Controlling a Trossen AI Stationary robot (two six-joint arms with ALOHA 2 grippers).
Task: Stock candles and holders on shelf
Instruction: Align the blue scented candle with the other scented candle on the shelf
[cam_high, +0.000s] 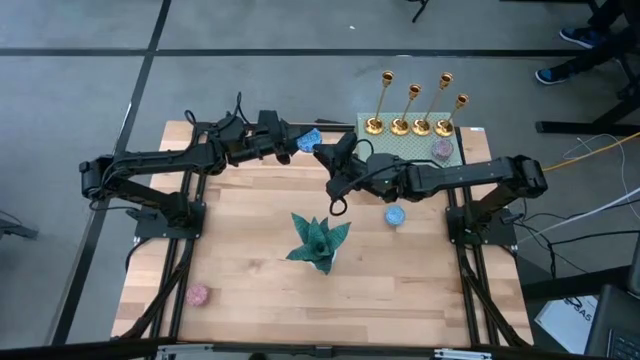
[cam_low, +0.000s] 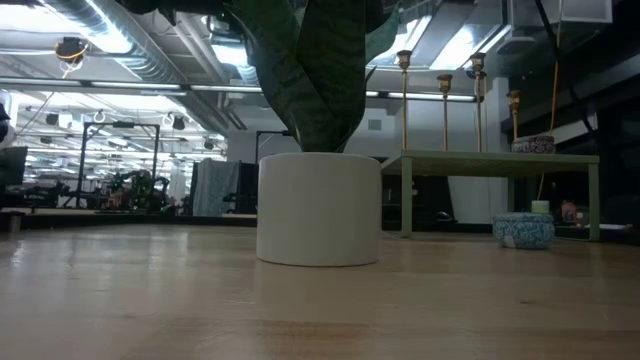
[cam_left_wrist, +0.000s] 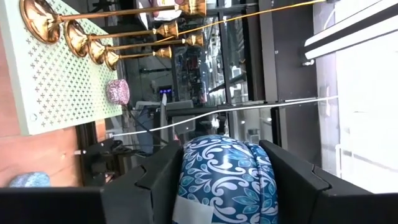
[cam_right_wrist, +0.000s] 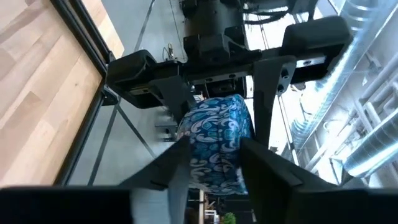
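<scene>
A blue patterned candle (cam_high: 308, 140) hangs above the table's far middle, between both grippers. My left gripper (cam_high: 298, 143) reaches in from the left and is shut on it. My right gripper (cam_high: 325, 153) reaches in from the right, its fingers not yet closed on the candle. Four gold holders (cam_high: 410, 124) stand by their bases along the far edge of the green shelf (cam_high: 400, 150). A mauve candle (cam_high: 443, 150) lies on the shelf top. Another blue candle (cam_high: 394, 214) and a pink candle (cam_high: 197, 295) lie on the table. My left gripper pinches the blue candle's two opposite sides (cam_left_wrist: 186, 180) between its two fingers, coming level from the table's left. The candle is lifted clear of the table. My right gripper has its two fingertips (cam_right_wrist: 180, 158) against the candle's end (cam_right_wrist: 214, 168) nearest it, coming from the table's right. The left gripper's fingers hold the opposite end.
A teal spiky plant ornament (cam_high: 318, 243) in a white pot (cam_low: 318, 208) stands at the table's middle. The shelf (cam_low: 500, 158) stands at the far right on thin legs. Bare wood lies along the table's near side and left half.
</scene>
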